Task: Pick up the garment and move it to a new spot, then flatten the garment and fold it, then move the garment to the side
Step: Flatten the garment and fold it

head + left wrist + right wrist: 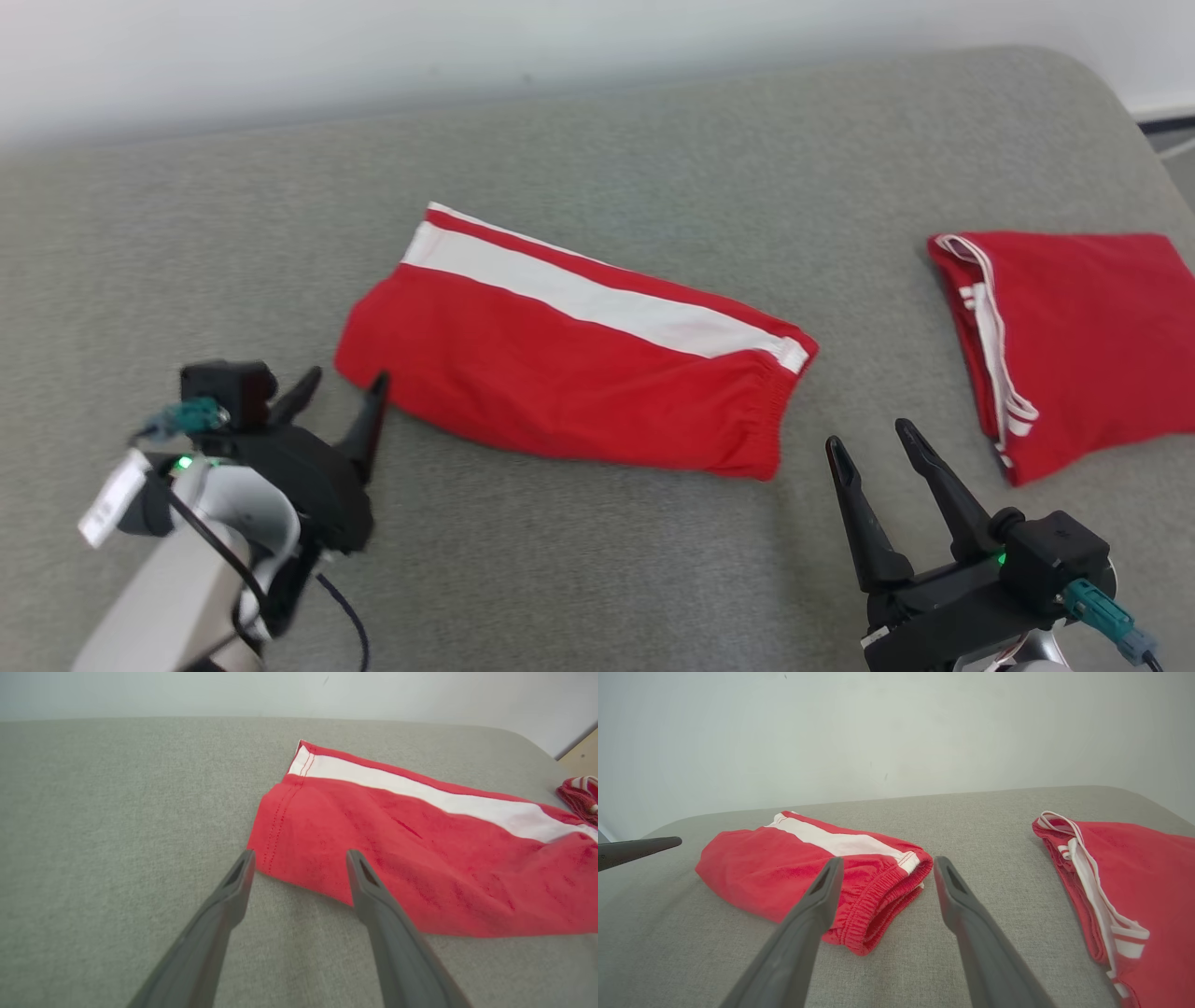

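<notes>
Two red garments are being shown on the grey padded surface [187, 233] in the head view. The folded red garment [560, 373], with one broad white band, is lying flat at the middle. A second red garment [1092, 345], edged with thin white stripes, is lying well apart to its right.

Two end effectors are being counted as well. The left end effector [345, 376] is being held released, fingers spread, its tips just beside the folded red garment's left corner; whether cloth is being touched cannot be told. The right end effector [868, 434] is likewise being held released and empty, near the waistband end, between the two garments.

The stitched hem is being shown close up in the left wrist view, with a small edge of the second red garment at the right border. The gathered elastic waistband and the stacked layers are being revealed by the right wrist view, along with a pale wall [878, 728] behind.
</notes>
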Motion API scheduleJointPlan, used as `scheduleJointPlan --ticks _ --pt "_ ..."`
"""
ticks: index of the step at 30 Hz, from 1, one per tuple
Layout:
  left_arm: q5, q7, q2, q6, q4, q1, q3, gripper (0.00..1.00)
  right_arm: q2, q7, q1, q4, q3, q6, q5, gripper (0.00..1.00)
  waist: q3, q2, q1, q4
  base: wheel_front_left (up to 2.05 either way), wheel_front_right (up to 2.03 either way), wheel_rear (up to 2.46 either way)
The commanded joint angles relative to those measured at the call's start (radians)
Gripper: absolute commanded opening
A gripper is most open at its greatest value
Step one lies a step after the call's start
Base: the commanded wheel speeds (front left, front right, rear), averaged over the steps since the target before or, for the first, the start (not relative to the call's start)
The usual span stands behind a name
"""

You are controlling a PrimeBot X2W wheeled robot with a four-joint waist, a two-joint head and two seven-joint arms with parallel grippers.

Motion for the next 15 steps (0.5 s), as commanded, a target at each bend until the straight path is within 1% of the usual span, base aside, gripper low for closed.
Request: scheduleJointPlan --ticks 1,5,11,15 --pt "-0.023 0.002 0.006 -0.012 0.028 -0.028 0.012 1.00 0.001 -0.010 -0.015 0.005 -0.002 0.000 0.005 1.00 0.056 -0.0001 -0.0002 -0.069 0.00 0.00 0.00" --pt "-0.035 0.012 0.016 -0.049 0.150 -0.106 0.028 1.00 0.003 -0.028 -0.030 0.026 0.004 0.000 0.020 1.00 0.085 -0.0001 -0.0002 -0.107 0.00 0.00 0.00" --pt "-0.074 0.033 0.013 -0.093 0.289 -0.178 0.036 1.00 0.003 -0.052 -0.052 0.052 0.014 0.000 0.038 1.00 0.109 -0.0001 -0.0002 -0.130 0.00 0.00 0.00" --pt "-0.075 0.021 0.003 -0.101 0.340 -0.197 0.028 1.00 0.004 -0.061 -0.058 0.065 0.014 0.000 0.047 1.00 0.113 -0.0001 -0.0002 -0.125 0.00 0.00 0.00"
